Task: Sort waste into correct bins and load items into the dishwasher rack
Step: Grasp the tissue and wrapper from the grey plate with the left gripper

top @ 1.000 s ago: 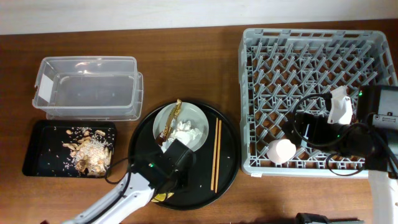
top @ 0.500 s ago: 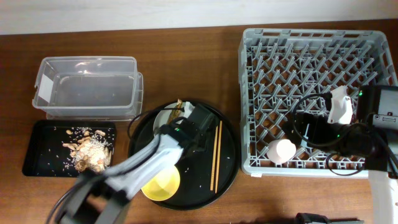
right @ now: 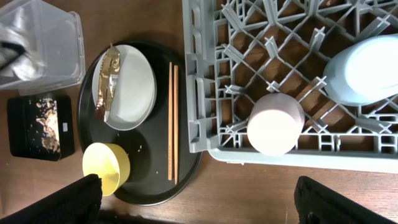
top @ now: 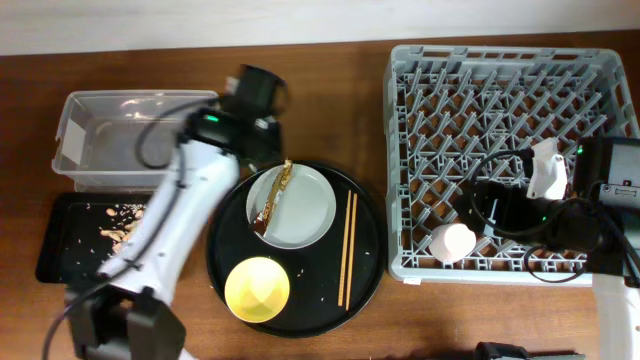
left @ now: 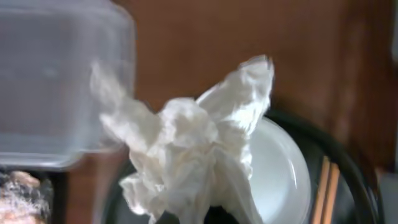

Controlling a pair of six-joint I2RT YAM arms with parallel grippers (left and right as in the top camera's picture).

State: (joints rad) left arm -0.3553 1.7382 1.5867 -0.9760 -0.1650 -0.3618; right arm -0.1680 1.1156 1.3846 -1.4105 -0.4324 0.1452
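My left gripper (top: 252,92) is shut on the crumpled white tissue (left: 199,143) and holds it in the air by the right end of the clear tub (top: 140,140). The tissue is hidden under the gripper in the overhead view. The grey plate (top: 305,212) carries the brown-gold wrapper strip (top: 275,195). The yellow bowl (top: 257,287) and the chopsticks (top: 348,250) lie on the round black tray (top: 372,265). The pink cup (top: 452,243) and the light-blue cup (right: 367,68) sit in the dishwasher rack (top: 480,90). My right gripper (right: 202,202) is wide open and empty above the rack's front edge.
The shallow black tray (top: 60,245) in front of the tub holds beige food scraps (top: 140,240). The rack fills the right side of the table. Bare wood shows behind the round tray and along the front edge.
The left arm swung from the front of the round tray up to the tub's right end, taking the tissue off the plate. The yellow bowl is now uncovered. The right arm has not moved.
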